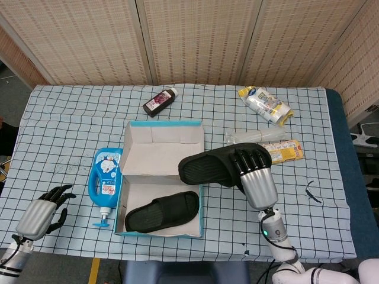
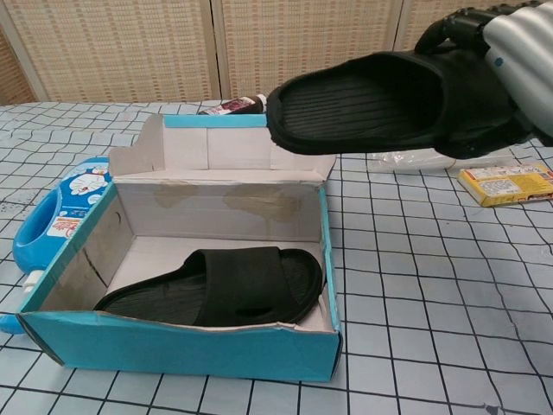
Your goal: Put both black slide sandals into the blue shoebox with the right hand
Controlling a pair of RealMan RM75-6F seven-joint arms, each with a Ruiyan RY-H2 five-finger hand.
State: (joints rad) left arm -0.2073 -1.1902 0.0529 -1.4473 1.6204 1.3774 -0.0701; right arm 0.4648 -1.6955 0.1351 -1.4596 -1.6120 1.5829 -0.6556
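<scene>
One black sandal (image 1: pixel 163 212) lies already inside the blue shoebox (image 1: pixel 200 206). The right hand (image 1: pixel 256 177) grasps the second sandal (image 1: pixel 210 165) in the air at the box's right edge; it is not yet inside. The left hand (image 1: pixel 42 213) holds nothing, its fingers loosely curled.

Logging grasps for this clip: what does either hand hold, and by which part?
The right hand grips a black slide sandal by its strap end; the left hand holds nothing.

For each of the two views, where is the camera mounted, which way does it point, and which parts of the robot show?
Head view: high up, looking steeply down on the table; shows the left hand resting at the near-left edge and the right hand holding the raised sandal.
Chest view: low, looking forward across the table at the shoebox; only the right hand shows.
Shared: shoebox, both sandals, right hand.
</scene>
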